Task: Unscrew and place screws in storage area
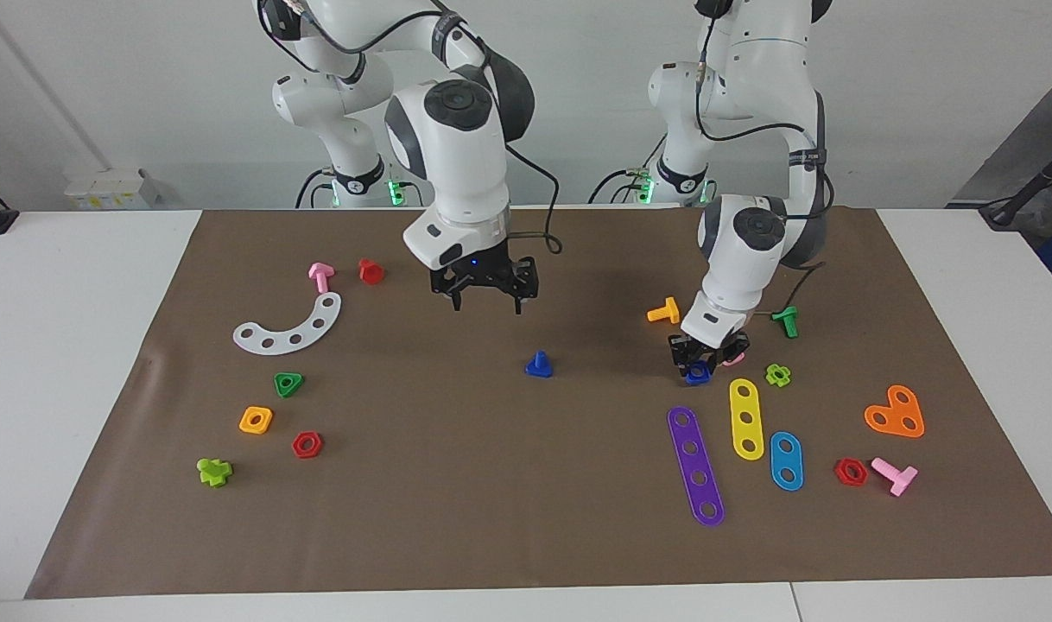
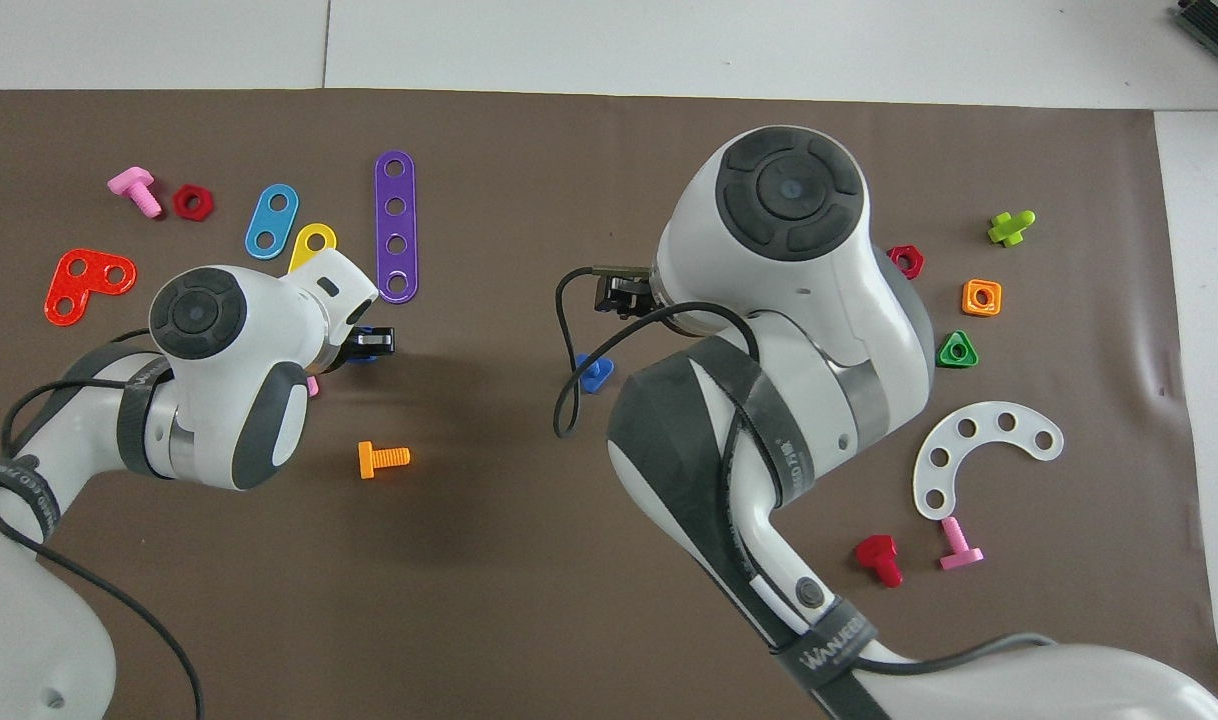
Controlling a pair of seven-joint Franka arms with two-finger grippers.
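The dark-blue bolt (image 1: pixel 539 365) stands head down on the middle of the brown mat; in the overhead view (image 2: pixel 594 372) the right arm's cable partly hides it. My right gripper (image 1: pixel 485 305) is open and empty, raised over the mat close to the bolt; it also shows in the overhead view (image 2: pixel 617 295). My left gripper (image 1: pixel 699 366) is down at the mat, shut on a dark-blue square nut (image 1: pixel 697 373); both show in the overhead view (image 2: pixel 374 342). The storage patch holds a white curved strip (image 1: pixel 288 326), green triangle (image 1: pixel 288 383), orange square (image 1: pixel 256 420) and red hexagon (image 1: pixel 307 444).
A pink bolt (image 1: pixel 320 276) and red bolt (image 1: pixel 370 271) lie nearer the robots than the white strip. An orange bolt (image 1: pixel 663 311), green bolt (image 1: pixel 785 321), purple strip (image 1: pixel 695 466), yellow strip (image 1: pixel 746 419) and orange heart (image 1: pixel 896 413) surround the left gripper.
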